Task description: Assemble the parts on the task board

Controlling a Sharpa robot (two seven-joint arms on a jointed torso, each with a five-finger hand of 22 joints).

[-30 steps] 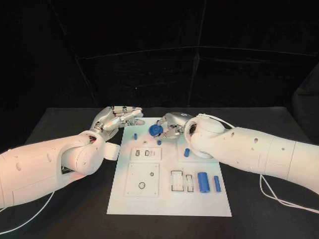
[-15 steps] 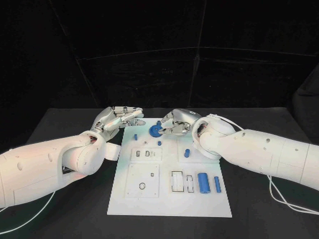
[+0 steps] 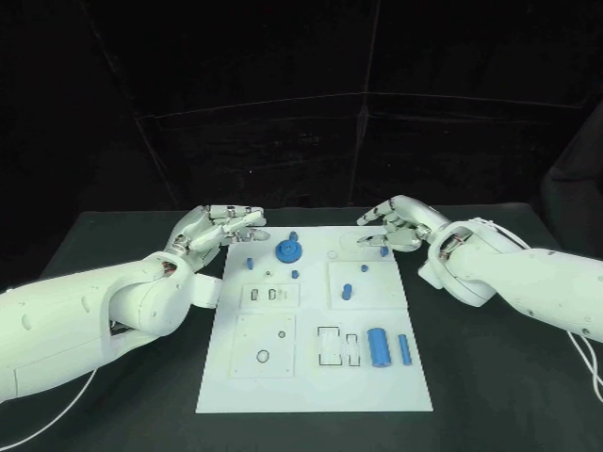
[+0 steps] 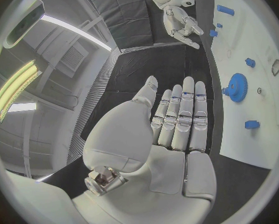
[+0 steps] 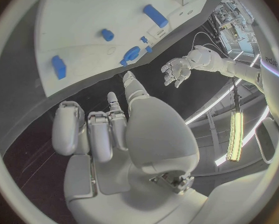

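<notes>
The white task board (image 3: 316, 386) lies in the middle of the table. A blue gear (image 3: 289, 250) stands on its far part, with no hand on it. My left hand (image 3: 218, 226) hovers open at the board's far left corner, fingers stretched out straight (image 4: 179, 119). My right hand (image 3: 394, 224) is at the far right corner, holding nothing, its fingers loosely bent (image 5: 108, 129). A thick blue cylinder (image 3: 378, 347) and a thin one (image 3: 405, 350) lie near the board's right edge. The left wrist view shows the gear (image 4: 237, 87) and the right hand (image 4: 183, 25).
Small blue pegs stand at the far left (image 3: 252, 263), beside the gear (image 3: 294, 274) and on the right block (image 3: 350, 291). Empty rectangular slots (image 3: 333, 345) and an oval hole (image 3: 262, 356) mark the near half. Black table surrounds the board.
My right hand has let go of the blue gear, which now stands on the board, and has drawn back to the far right corner. The left hand has hardly moved.
</notes>
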